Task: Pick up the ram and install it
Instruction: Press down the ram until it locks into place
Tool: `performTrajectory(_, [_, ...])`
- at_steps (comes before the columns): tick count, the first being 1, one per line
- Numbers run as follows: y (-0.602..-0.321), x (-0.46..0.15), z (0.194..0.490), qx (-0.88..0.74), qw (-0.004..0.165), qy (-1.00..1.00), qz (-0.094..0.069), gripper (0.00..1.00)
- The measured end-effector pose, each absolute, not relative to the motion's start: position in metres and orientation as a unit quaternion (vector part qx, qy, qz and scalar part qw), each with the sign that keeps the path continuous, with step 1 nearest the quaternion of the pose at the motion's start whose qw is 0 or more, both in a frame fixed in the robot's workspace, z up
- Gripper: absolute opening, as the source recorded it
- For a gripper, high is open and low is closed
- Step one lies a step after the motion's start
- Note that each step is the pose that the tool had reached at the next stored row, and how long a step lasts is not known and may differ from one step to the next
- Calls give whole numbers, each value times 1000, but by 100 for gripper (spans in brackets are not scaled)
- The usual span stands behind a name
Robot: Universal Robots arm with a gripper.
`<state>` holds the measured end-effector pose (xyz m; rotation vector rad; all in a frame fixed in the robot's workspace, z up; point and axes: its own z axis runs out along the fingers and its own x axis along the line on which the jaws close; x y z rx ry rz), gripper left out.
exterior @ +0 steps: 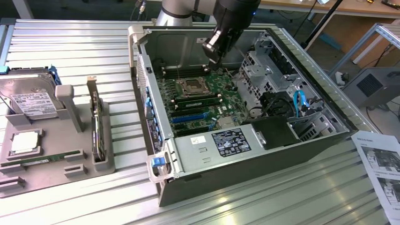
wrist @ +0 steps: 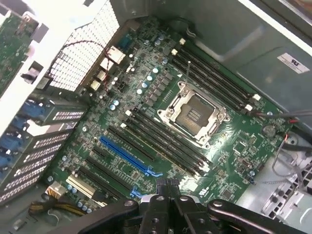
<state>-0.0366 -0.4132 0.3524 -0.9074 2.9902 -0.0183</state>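
Wrist view shows the black gripper (wrist: pixel 168 195) closed, empty, above the green motherboard (wrist: pixel 161 112); descending risks striking memory slots while the thin green ram stick (exterior: pixel 44 159) sits in its grey holder.

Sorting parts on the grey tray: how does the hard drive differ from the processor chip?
The hard drive is bigger, rectangular and carries a white label; the processor chip is small, square and plain silver. The hard drive looks propped at a tilt, the processor chip lies flat. Both sit on the grey tray.

The paper sheet (exterior: pixel 382 176) runs off the picture's edge. The hard drive (exterior: pixel 25 98) is cut off too.
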Motion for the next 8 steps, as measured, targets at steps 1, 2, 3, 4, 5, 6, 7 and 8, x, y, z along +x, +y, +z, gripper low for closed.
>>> performTrajectory(1, [-413,-37,352,-279,8,960,-6,11])
performTrajectory(2, [-413,-37,352,-267,8,964,-6,11])
performTrajectory(3, [-413,-37,352,-252,8,968,-6,11])
performTrajectory(4, [-413,-37,352,-243,8,970,-6,11])
performTrajectory(5, [-413,-37,352,-232,8,973,-6,11])
performTrajectory(6, [-413,-37,352,-220,8,975,-7,11])
performTrajectory(7, [-413,-37,352,-206,8,979,-7,11])
performTrajectory(8, [-413,-37,352,-199,8,980,-7,11])
